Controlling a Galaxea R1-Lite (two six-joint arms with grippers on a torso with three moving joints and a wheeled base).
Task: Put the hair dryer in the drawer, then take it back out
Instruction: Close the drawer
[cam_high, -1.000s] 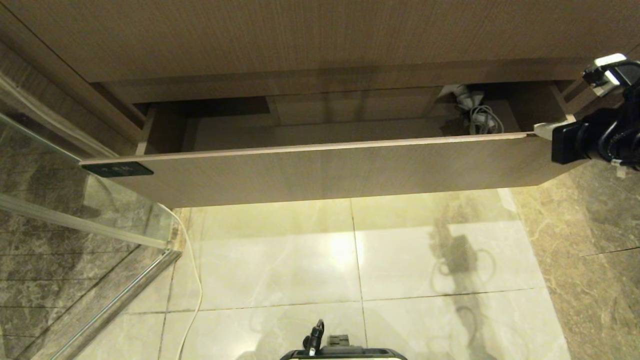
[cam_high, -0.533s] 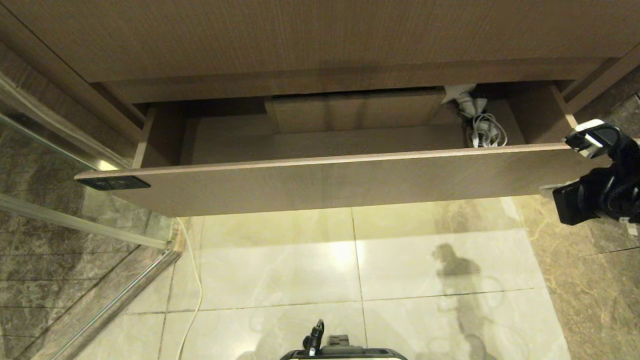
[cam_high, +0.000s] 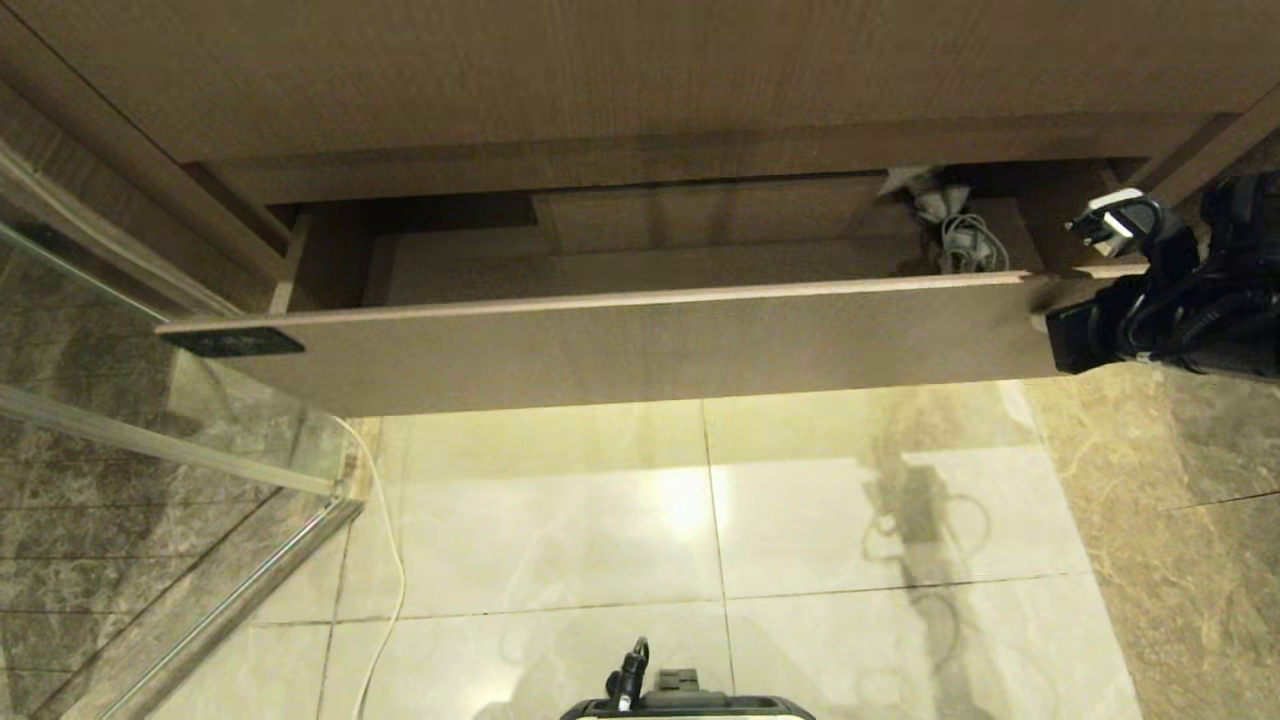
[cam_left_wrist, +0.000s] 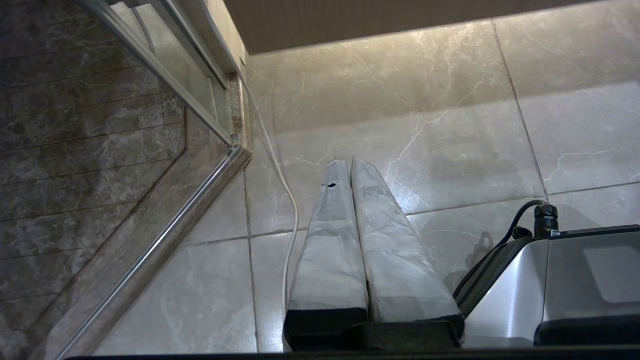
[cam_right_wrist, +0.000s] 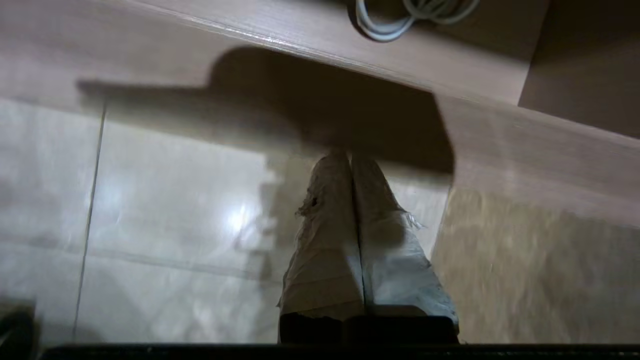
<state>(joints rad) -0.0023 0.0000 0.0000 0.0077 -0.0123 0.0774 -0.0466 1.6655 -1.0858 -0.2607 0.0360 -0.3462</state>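
Glossy marble floor tiles (cam_high: 560, 520) spread below a wood-grain vanity, with a glass shower screen (cam_high: 150, 450) at the left and a thin white cable (cam_high: 385, 560) trailing across the floor beside it. From the vanity the drawer (cam_high: 640, 345) stood pulled out, its wide handleless front carrying a small dark label (cam_high: 233, 342) at the left end. Inside lay a boxed rectangular cutout (cam_high: 700, 215) at the back middle, and in the right rear corner the hair dryer (cam_high: 925, 195), only partly visible as pale shapes, with its coiled grey cord (cam_high: 968, 245) heaped just in front of it. That coil also showed in the right wrist view, lying on the drawer floor beyond the front panel.

At the drawer's right end, the right pincer (cam_right_wrist: 352, 165) had both fingers pressed flat together and held nothing, its tips close to the outer face of the drawer front. Parked low over the floor beside the robot's base (cam_left_wrist: 550, 280), the left pincer (cam_left_wrist: 350, 165) was likewise closed on nothing.

Compared with half a second before, the right arm had come down and moved inward against the drawer's right end, and the drawer front sat slightly further in.
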